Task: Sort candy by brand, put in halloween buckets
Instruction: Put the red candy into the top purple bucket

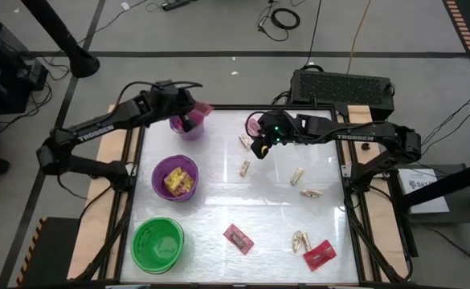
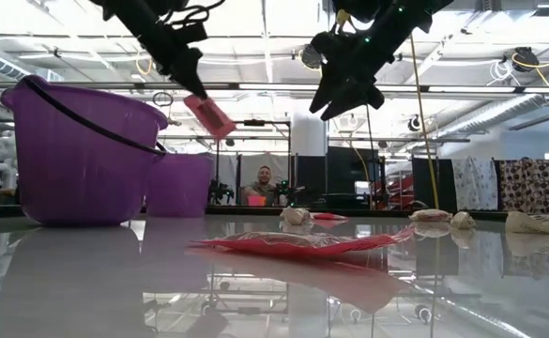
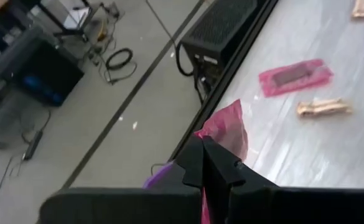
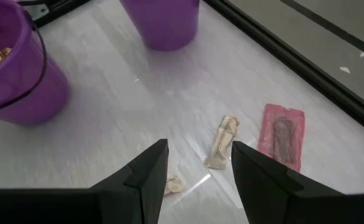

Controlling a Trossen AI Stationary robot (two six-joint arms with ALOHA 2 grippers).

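Note:
My left gripper (image 1: 188, 115) hovers over the small purple bucket (image 1: 188, 127) at the table's far left and is shut on a flat pink packet (image 1: 203, 107). My right gripper (image 4: 197, 165) is open and held above the table's far middle. Below it lie a tan piece (image 4: 222, 142), a smaller tan bit (image 4: 172, 184) and another pink packet (image 4: 284, 135), flat on the tabletop. The wider purple bucket (image 1: 175, 178) holds yellow packets. The green bucket (image 1: 157, 243) stands at the near left. My left gripper pinches the pink packet by one end (image 3: 214, 144) between its two shut fingers (image 3: 201, 163). The rest of the packet (image 2: 210, 115) sticks out past the fingertips, tilted and lifted clear, above the small purple bucket's rim (image 3: 160, 178).
Loose candy lies on the table: tan pieces (image 1: 245, 168), (image 1: 297, 176), (image 1: 311, 193), (image 1: 300, 240) and pink-red packets (image 1: 238, 238), (image 1: 319, 254). A black box (image 1: 343, 84) sits beyond the far edge. A person (image 2: 265, 183) shows in the room behind.

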